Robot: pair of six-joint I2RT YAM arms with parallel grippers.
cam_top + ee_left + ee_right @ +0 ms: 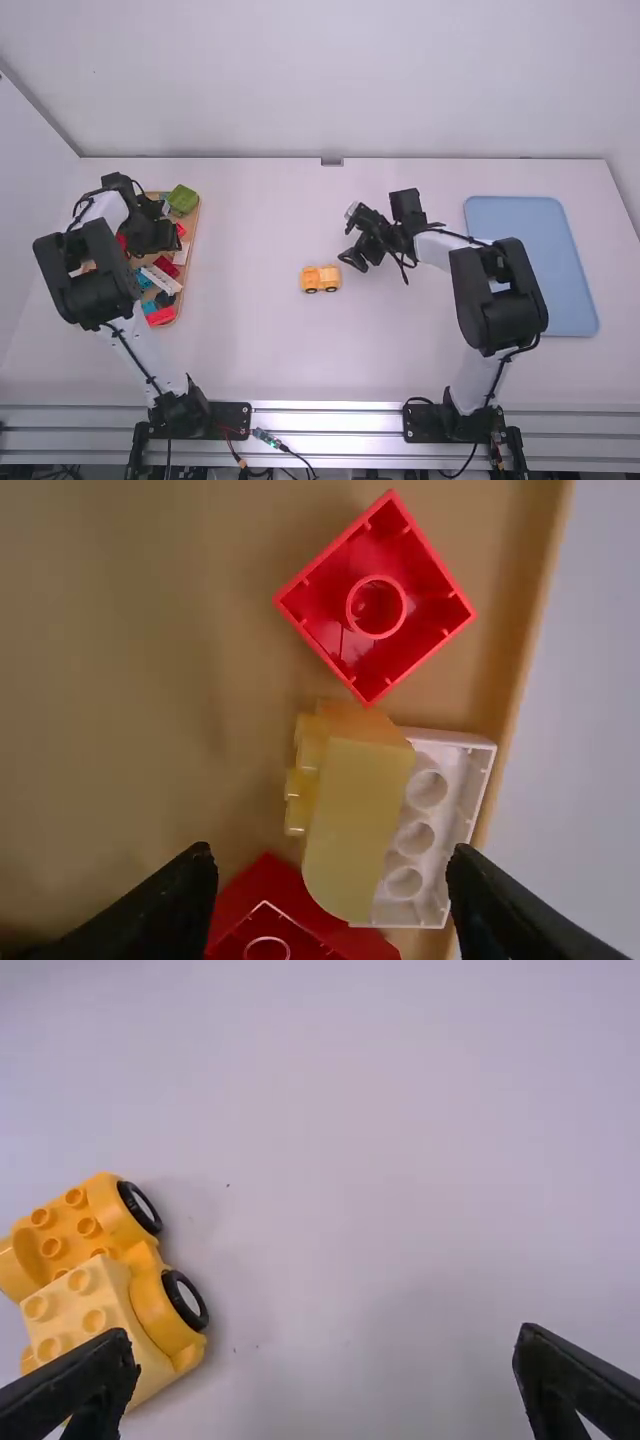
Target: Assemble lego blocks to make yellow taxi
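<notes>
White table; our open left claw at ten o'clock, closing low on yellow block, might snag white brick.

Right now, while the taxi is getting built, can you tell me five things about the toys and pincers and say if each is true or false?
1. The yellow car stands on its wheels. True.
2. A red block sits on the car. False: it is a pale yellow block.
3. The left pincer is over the tray of blocks. True.
4. The right pincer is shut on the car. False: it is open.
5. The blue board is on the right arm's side. True.
</notes>
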